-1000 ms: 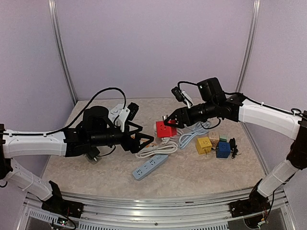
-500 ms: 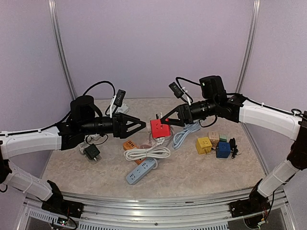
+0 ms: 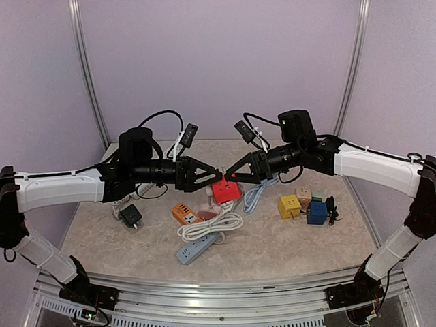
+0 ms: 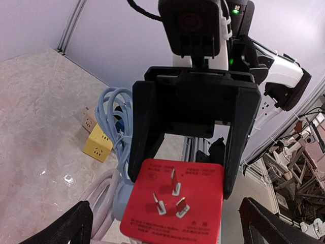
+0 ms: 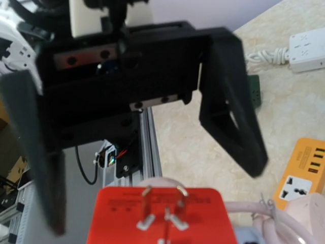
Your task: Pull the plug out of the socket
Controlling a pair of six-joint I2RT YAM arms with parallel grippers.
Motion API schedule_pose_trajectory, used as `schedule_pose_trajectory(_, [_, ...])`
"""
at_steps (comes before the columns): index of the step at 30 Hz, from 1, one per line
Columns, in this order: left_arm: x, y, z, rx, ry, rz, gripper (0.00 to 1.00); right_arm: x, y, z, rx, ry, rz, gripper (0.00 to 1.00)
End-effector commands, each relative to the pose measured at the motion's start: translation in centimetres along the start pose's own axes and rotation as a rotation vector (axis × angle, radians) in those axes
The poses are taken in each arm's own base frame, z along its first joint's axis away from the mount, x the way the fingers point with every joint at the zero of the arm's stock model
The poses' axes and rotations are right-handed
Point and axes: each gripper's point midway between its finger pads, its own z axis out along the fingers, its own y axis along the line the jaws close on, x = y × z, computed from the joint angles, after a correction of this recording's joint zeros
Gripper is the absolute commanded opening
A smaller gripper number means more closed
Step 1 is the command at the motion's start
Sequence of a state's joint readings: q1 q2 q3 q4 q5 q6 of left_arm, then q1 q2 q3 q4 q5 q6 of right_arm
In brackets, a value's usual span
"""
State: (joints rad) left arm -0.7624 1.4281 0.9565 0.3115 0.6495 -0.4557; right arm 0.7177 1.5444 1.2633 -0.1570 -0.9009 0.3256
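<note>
While the right tool (image 4: 181, 182) pinches the square red three-pronged plug (image 4: 172, 206), the left tool (image 3: 214, 180) stands spread.

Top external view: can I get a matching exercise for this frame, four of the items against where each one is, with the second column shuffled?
Column one
1. red square plug adapter
2. yellow cube socket
3. grey-blue power strip
4. small black adapter

Column two
A. nearest the arm bases
B. next to the blue cube socket
C. gripped by the right pincer
D. just nearside of the left arm

Pairs: 1-C, 2-B, 3-A, 4-D
</note>
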Motion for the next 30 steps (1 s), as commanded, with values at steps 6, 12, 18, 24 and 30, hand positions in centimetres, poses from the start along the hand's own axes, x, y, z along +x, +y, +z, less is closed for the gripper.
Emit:
schedule_pose_trajectory(6, [1.1,-0.6,2.4,0.067,0.062,0.035,0.99,-4.8,5.6,-1.1,-0.148,-0.108,-0.215,0.0])
schedule_pose_trajectory(12, [1.9,-0.2,2.7,0.077,0.089,0.015,0.96,-4.8,5.6,-1.0,-0.161,-0.104,-0.22,0.0])
schedule_pose_trajectory(18, [2.3,-0.6,2.9,0.125,0.108,-0.002,0.51,-5.2,4.5,-1.1,-0.09,-0.12,-0.219,0.01])
schedule_pose_trajectory(24, [2.0,0.1,2.1,0.115,0.077,-0.038,0.33,-5.8,2.3,-2.2,-0.003,-0.164,-0.177,0.43])
schedule_pose_trajectory(30, [0.6,0.9,0.7,0.081,0.002,-0.063,0.29,-6.1,0.8,-3.7,0.11,-0.239,-0.176,0.65])
